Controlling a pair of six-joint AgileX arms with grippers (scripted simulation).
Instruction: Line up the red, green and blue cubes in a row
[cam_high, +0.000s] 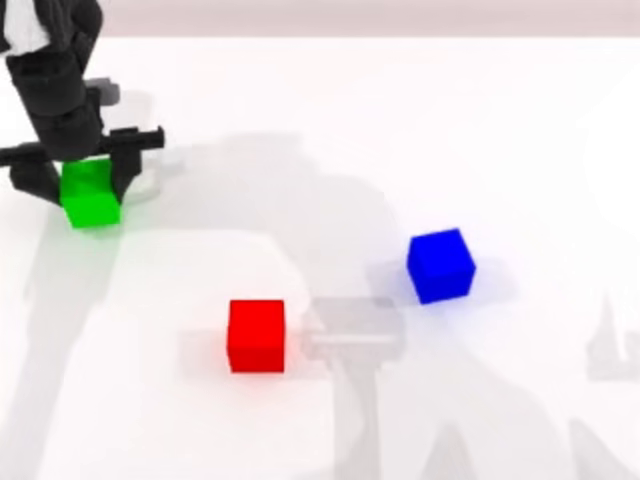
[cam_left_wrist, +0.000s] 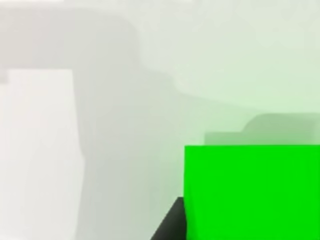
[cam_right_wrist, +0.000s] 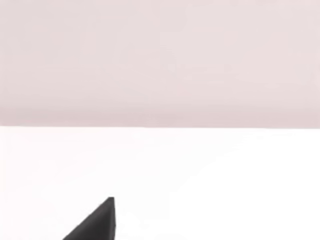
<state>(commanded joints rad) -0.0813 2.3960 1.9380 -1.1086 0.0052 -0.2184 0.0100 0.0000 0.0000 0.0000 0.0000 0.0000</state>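
The green cube (cam_high: 92, 200) is at the table's far left, between the dark fingers of my left gripper (cam_high: 82, 178), which is shut on it. In the left wrist view the green cube (cam_left_wrist: 250, 195) fills the near corner and one fingertip (cam_left_wrist: 172, 225) presses against its side. The red cube (cam_high: 256, 336) rests on the table near the front, left of centre. The blue cube (cam_high: 441, 265) sits to its right and a little farther back, turned slightly. My right arm is outside the top view. Its wrist view shows one fingertip (cam_right_wrist: 100, 222) set wide, over bare table.
The white table ends at a far edge (cam_high: 320, 38) below a pale wall. Grey shadows of the arms lie across the middle and front. Open surface separates the three cubes.
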